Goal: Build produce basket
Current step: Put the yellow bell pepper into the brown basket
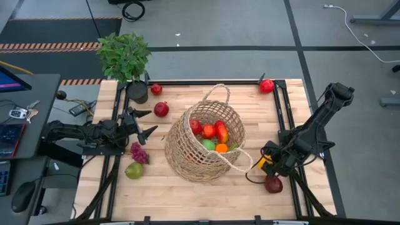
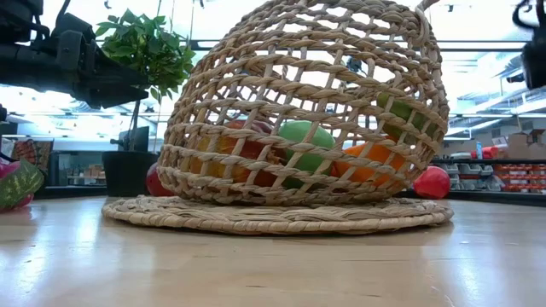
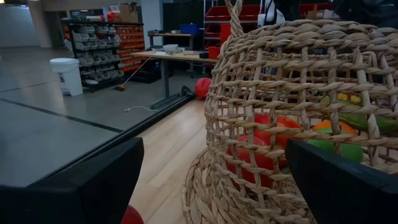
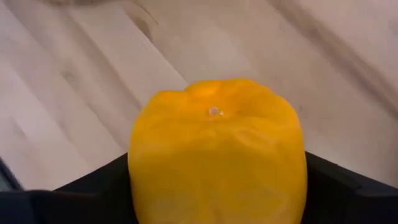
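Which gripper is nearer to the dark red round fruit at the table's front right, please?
Right. The right gripper sits just beside the dark red round fruit, jaws around a yellow pepper. The left gripper waits across the round tan wicker basket.

We see a table [image 1: 187, 194] of pale wood planks, smooth with a soft sheen. The basket [image 1: 187, 150] is coarse open-weave wicker, tan and matt, its strands rough and fibrous. The yellow pepper [image 4: 217, 155] looks like smooth plastic with a dull satin skin. The dark fingers [image 3: 93, 186] of the left gripper appear as matt black plastic. The red apple [image 1: 161, 109] shines faintly.
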